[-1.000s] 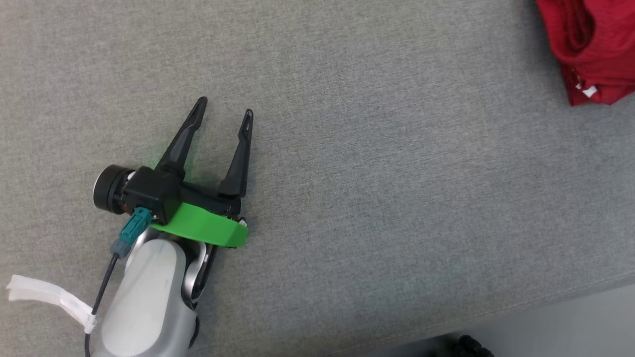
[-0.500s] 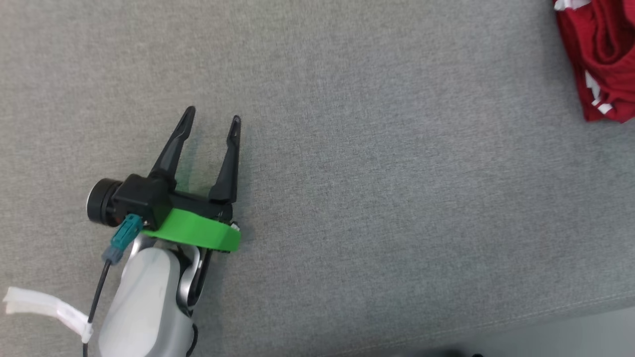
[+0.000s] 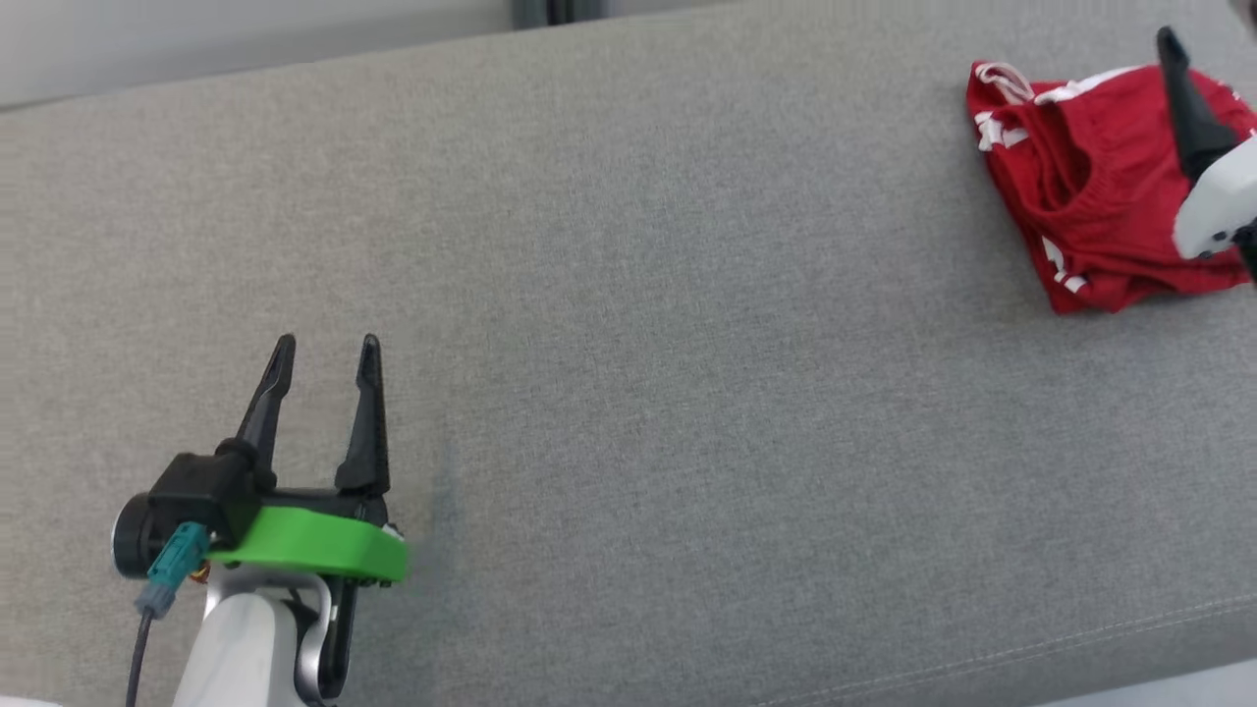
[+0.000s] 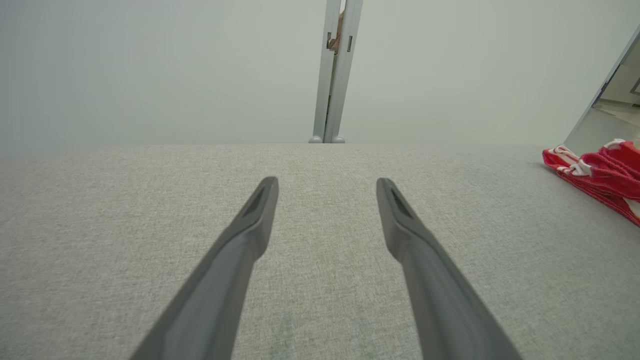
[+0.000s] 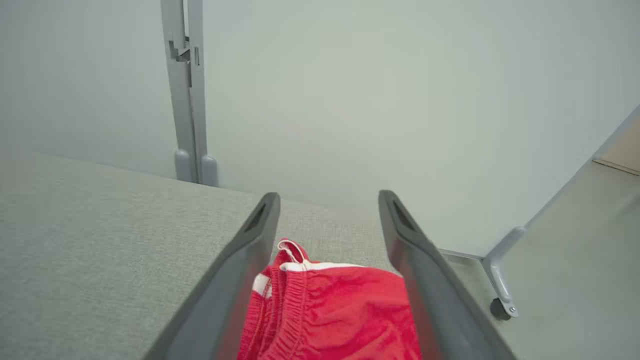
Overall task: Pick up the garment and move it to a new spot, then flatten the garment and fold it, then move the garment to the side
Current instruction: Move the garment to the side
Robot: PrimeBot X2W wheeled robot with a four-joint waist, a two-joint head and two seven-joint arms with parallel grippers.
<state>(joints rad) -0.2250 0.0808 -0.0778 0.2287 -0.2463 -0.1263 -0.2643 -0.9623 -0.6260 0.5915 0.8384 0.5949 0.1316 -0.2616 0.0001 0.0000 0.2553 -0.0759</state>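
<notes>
My left gripper (image 3: 327, 344) hangs over the grey upholstered surface (image 3: 687, 344) at about 8 o'clock in the head view. Its two dark fingers are spread apart with nothing between them but bare fabric, and they point toward 12 o'clock. A bright green collar (image 3: 314, 550) rings the wrist behind them, with the black wrist camera (image 3: 137, 535) and a teal cable plug (image 3: 167, 574) at its 9 o'clock side. The red shorts (image 3: 1090, 196) lie folded in a layered packet at about 2 o'clock in that view, near the surface's far right end and well apart from my left gripper. White trim shows along their edges. One dark finger (image 3: 1183, 98) of my right arm crosses over the shorts at the frame's right edge, with the arm's pale casing (image 3: 1213, 196) just below it. From the right wrist view, my right gripper (image 5: 328, 196) has its jaws wide apart and is gripping nothing. The shorts lie between the two fingers at 6 o'clock, with the gathered elastic waistband and a small white cord loop facing the lens (I cannot tell whether either finger touches the cloth). Beyond the surface's far edge stands a pale partition (image 5: 350, 100), with a grey metal post (image 5: 187, 90) at 11 o'clock and a small castor (image 5: 500, 307) at 4 o'clock. In the left wrist view the shorts sit at 3 o'clock, at the frame's edge.
</notes>
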